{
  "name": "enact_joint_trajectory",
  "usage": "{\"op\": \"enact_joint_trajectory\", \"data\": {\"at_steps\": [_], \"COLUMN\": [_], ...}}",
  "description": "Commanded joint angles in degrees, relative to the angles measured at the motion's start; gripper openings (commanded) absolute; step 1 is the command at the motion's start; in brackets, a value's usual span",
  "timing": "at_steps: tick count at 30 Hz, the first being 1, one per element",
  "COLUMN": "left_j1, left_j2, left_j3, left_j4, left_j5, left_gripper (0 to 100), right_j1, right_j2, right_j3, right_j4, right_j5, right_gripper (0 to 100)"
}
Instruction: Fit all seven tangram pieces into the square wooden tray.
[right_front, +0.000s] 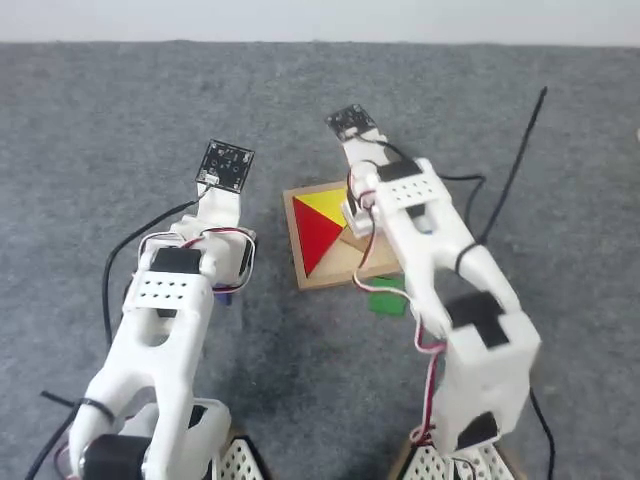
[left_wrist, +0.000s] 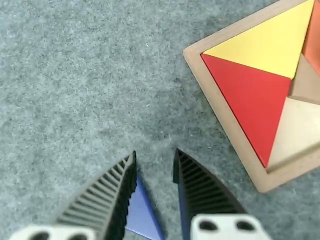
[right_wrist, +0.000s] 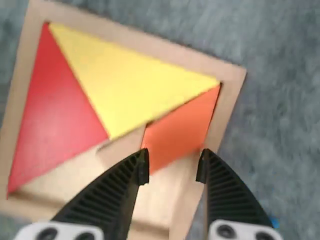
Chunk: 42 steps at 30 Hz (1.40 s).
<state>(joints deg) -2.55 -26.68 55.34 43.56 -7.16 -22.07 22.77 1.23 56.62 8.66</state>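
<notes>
Tray (right_front: 325, 279) lies under the outstretched right arm (right_front: 440, 250); right fingers (right_wrist: 115, 190) parted, empty, over an orange piece (right_wrist: 180, 130); left fingers (left_wrist: 105, 195), at its nine o'clock, open astride a blue triangle (left_wrist: 142, 215).

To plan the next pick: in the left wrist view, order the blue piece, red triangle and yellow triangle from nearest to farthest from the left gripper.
1. Blue piece, between the fingers of the left gripper.
2. Red triangle, in the tray, nearer side.
3. Yellow triangle, in the tray, beyond the red.
</notes>
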Motion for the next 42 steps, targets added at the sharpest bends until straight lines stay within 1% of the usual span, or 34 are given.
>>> {"op": "enact_joint_trajectory", "data": {"at_steps": [1,5,8,13,18,20,23,26,31,32,36,38,42], "left_j1": [-0.18,-0.18,-0.18,-0.26,-0.26,-0.26,-0.26,-0.26,-0.26,-0.26,-0.26,-0.26,-0.26], "left_j2": [0.0,0.0,0.0,0.0,0.0,-0.09,-0.09,-0.09,-0.09,-0.09,-0.09,-0.09,-0.09], "left_j3": [-1.36,-1.36,-1.36,-1.36,-1.36,-1.36,-1.36,-1.36,-1.45,-1.54,-1.54,-1.54,-1.45], "left_j4": [-1.23,-1.23,-1.23,-1.23,-1.23,-1.23,-1.23,-1.14,-0.44,-0.44,-0.44,-0.44,-0.44], "left_j5": [0.18,0.18,0.18,0.18,0.18,0.18,0.18,0.18,0.18,0.18,0.18,0.18,0.18], "left_gripper": [13,13,13,13,13,13,13,13,13,13,13,13,13], "right_j1": [-0.57,-0.13,-0.04,-0.66,-0.92,-1.63,-2.33,-2.42,-3.21,-4.18,-10.15,-12.35,-11.12], "right_j2": [3.38,9.89,14.29,17.1,17.27,17.45,17.1,17.54,17.54,17.45,17.45,17.45,17.45], "right_j3": [-8.62,-15.3,-19.43,-22.07,-22.24,-22.24,-22.33,-22.86,-23.82,-23.82,-23.82,-23.82,-23.82], "right_j4": [0.84,6.37,10.68,18.07,24.04,24.31,20.62,16.75,19.65,20.44,20.7,20.53,21.14], "right_j5": [-4.48,-10.99,-13.89,-14.86,-13.27,-11.78,-11.87,-15.12,-15.65,-15.3,-9.67,-9.58,-9.58], "right_gripper": [18.0,18.0,18.0,17.7,17.7,17.7,17.9,18.0,17.7,17.7,17.7,17.7,17.7]}}
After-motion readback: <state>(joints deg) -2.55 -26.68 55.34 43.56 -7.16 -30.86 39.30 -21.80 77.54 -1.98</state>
